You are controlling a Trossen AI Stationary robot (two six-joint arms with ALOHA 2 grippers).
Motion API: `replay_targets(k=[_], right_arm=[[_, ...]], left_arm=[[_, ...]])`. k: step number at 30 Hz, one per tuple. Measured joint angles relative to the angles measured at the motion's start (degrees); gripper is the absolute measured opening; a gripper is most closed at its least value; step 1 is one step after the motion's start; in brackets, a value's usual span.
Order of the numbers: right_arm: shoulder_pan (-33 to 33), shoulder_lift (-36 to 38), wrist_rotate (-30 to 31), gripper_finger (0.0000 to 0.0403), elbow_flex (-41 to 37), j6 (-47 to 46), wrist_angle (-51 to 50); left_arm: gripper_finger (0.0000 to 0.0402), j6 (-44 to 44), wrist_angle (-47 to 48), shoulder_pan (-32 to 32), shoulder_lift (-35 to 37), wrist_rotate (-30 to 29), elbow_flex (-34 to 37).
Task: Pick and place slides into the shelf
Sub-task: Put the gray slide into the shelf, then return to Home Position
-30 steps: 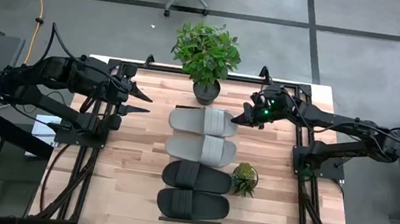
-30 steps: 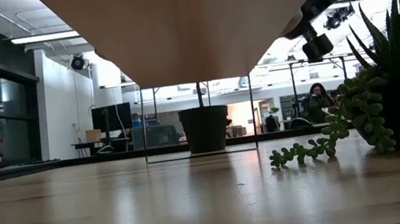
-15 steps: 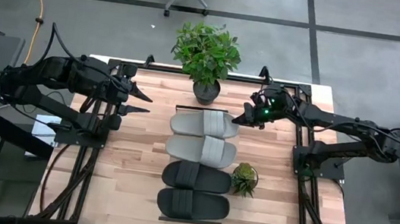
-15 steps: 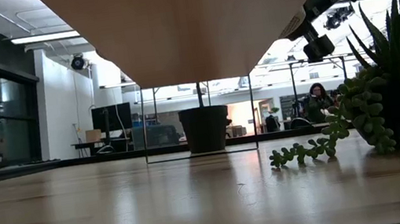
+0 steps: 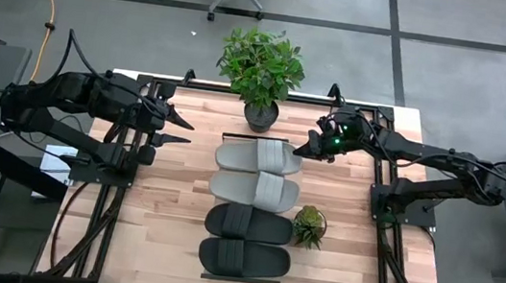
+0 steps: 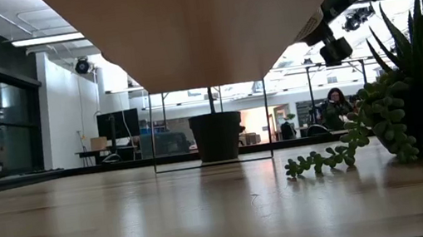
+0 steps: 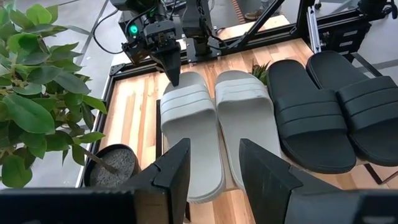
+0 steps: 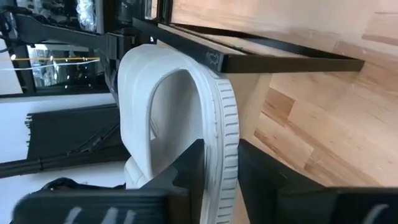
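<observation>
Four slides lie side by side in a row down the middle of the worktop [image 5: 158,207], resting on the shelf [image 5: 241,277], a long pale board whose thin black rails show at its near end and, in the right wrist view, at its far end. The far light grey slide [image 5: 257,154] sits nearest the big potted plant [image 5: 262,70], the second light grey slide [image 5: 254,188] touches it on the near side, then comes the first black slide [image 5: 249,222] and, nearest of all, the second black slide [image 5: 244,257]. A small succulent [image 5: 309,225] stands just right of the first black slide. The right gripper [image 5: 298,152] reaches in from the right, its tips at the right end of the far light grey slide; in the right wrist view its fingers [image 8: 186,168] stand slightly parted on either side of that slide's ribbed edge, but whether they are pressing on it cannot be told. The left gripper [image 5: 183,132] hangs over the left part of the worktop, well apart from the slides, its fingers [image 7: 174,171] spread and grasping nothing.
</observation>
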State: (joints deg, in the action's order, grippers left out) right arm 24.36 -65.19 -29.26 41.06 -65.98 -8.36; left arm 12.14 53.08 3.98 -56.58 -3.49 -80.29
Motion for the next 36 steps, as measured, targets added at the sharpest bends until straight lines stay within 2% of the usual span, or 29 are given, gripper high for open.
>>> replay_targets(k=[14, 20, 26, 31, 36], right_arm=[[0.0, 0.0, 3.0, 0.0164, 0.0, 0.8, 0.0], [1.8, 1.6, 3.9, 0.0178, 0.0, 3.8, -3.0], [6.2, 9.8, 6.8, 0.0179, 0.0, 8.4, -9.8], [8.4, 18.7, 6.2, 0.0179, 0.0, 12.0, -10.6], [7.1, 28.0, 3.7, 0.0178, 0.0, 16.8, -8.9]], left_arm=[[0.0127, 0.0, 0.0, 0.0, 0.1, 0.0, 0.0], [0.0127, 0.0, 1.2, 0.0, 0.1, 0.0, 0.0], [0.0127, 0.0, 1.2, 0.0, 0.1, 0.0, 0.0], [0.0127, -0.2, 1.1, 0.0, 0.3, 0.0, 0.0], [0.0127, -1.0, 0.6, 0.1, 1.0, 0.0, 0.0]])
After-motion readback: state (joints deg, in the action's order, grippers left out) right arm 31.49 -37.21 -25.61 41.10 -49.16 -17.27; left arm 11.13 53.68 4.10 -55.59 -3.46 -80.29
